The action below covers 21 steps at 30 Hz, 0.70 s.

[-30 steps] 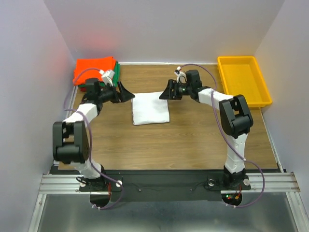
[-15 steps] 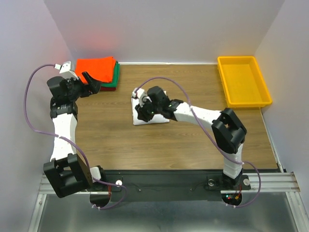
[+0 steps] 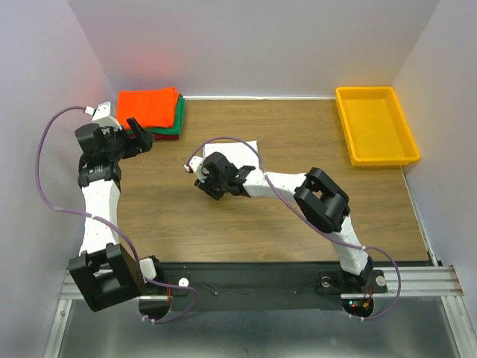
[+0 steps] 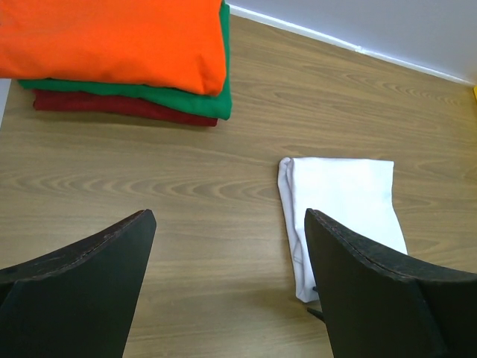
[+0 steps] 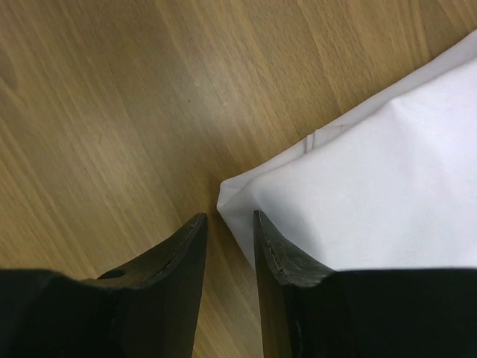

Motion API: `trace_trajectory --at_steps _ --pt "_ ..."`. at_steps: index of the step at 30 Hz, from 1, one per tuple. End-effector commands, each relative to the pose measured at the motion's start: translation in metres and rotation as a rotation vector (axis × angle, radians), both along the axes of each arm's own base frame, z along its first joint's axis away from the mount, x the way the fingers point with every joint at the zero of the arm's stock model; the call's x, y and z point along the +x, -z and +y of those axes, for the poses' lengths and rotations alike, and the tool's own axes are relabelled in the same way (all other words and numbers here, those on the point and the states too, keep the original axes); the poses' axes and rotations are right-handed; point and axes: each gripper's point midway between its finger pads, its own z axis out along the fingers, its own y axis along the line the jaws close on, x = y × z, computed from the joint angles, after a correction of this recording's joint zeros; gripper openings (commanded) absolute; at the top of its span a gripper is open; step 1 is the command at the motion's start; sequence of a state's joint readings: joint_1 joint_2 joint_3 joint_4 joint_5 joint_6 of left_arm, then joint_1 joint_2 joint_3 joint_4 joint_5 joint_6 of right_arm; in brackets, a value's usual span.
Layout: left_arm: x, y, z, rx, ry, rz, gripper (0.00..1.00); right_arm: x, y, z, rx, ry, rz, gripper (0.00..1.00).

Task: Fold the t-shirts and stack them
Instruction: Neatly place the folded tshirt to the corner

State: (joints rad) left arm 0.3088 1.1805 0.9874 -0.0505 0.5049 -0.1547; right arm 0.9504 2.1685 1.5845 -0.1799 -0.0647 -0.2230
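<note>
The white t-shirt [image 3: 243,151] lies folded on the table, partly hidden under my right arm. It also shows in the left wrist view [image 4: 344,206] and the right wrist view [image 5: 387,186]. A stack of folded orange [image 3: 147,102], green [image 3: 177,112] and dark red t-shirts sits at the back left; the left wrist view shows orange [image 4: 112,37] above green [image 4: 134,93] above dark red [image 4: 119,107]. My right gripper [image 3: 211,187] [image 5: 227,220] is at the white shirt's near-left corner, jaws a narrow gap apart, one finger over the cloth, gripping nothing. My left gripper [image 3: 142,134] [image 4: 227,224] is wide open and empty, near the stack.
A yellow plastic tray [image 3: 376,127] stands at the back right. White walls close in the table on three sides. The right arm stretches across the table's middle from its base at the near right.
My right gripper has moved from the white shirt's far edge across it to its near-left corner. My left arm has swung left, away from the shirt, to beside the stack.
</note>
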Motion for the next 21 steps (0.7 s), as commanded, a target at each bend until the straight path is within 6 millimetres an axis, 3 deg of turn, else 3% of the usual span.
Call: trace_trajectory --at_steps 1,8,11,12,13,16,21 --pt "-0.001 0.007 -0.003 0.012 0.018 0.003 0.93 0.012 -0.006 0.012 0.013 0.012 -0.048 0.37" --pt "0.003 0.032 -0.018 -0.030 0.064 0.063 0.93 0.007 0.031 -0.002 -0.070 0.013 -0.019 0.34" --pt "0.007 0.044 -0.029 -0.023 0.086 0.093 0.93 0.006 0.038 -0.009 -0.095 0.014 -0.016 0.19" --pt "0.007 0.049 -0.032 -0.024 0.089 0.102 0.93 0.005 0.038 -0.011 -0.096 0.017 -0.015 0.05" --pt "0.007 0.053 -0.036 -0.026 0.092 0.110 0.93 0.006 0.035 -0.013 -0.092 0.020 -0.017 0.00" --pt "0.006 0.068 -0.053 -0.074 0.142 0.142 0.93 0.013 0.003 -0.011 -0.039 0.035 -0.047 0.01" --pt "0.003 0.095 -0.078 -0.229 0.219 0.195 0.93 0.022 -0.065 -0.007 0.126 0.045 -0.037 0.01"
